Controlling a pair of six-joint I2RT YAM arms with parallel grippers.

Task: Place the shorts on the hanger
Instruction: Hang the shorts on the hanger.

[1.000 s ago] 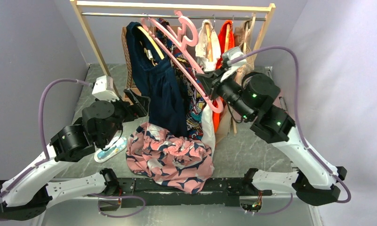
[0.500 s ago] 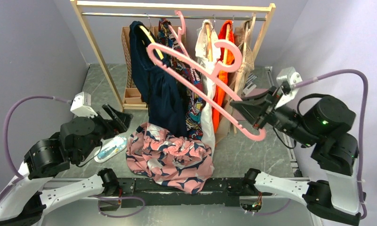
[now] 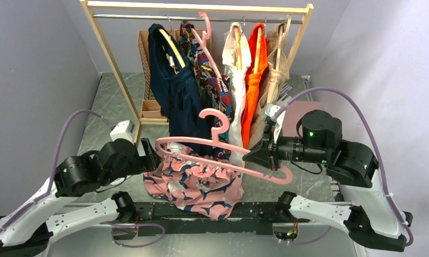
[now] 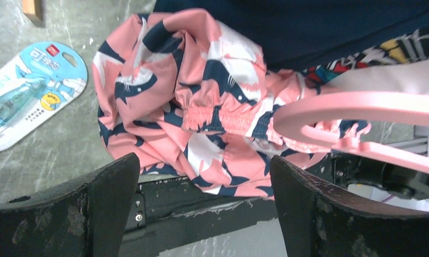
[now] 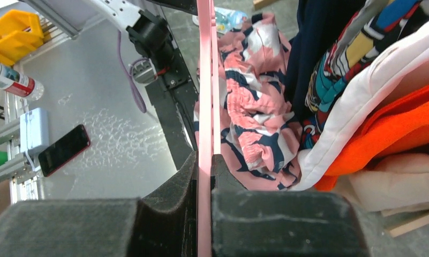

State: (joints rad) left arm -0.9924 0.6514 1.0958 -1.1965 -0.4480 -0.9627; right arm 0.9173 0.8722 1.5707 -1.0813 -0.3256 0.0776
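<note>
The hanger is no longer riding high by the rail: over the last second the right gripper has been swinging it out to the right and down. It is now hanging nearly level, hook toward the rack, just above the shorts. The left gripper has meanwhile been pulling back and then coming in low again, and it is now sitting at the left edge of the shorts, close to the hanger's left tip.

That is reading as the fetch being done and the threading not yet begun. The shorts are lying crumpled on the table at its near edge, in front of the hanging clothes, and no part of them is resting over the hanger.

The right arm is standing with its elbow raised and its forearm running level, pointing left across the table. In the right wrist view its gripper is clenching the hanger, seen edge-on, near the right end. The left arm is lying low and reaching right. In the left wrist view its gripper is gaping wide with nothing in it, looking down on the gathered waistband of the shorts, while the hanger is crossing on the right
</note>
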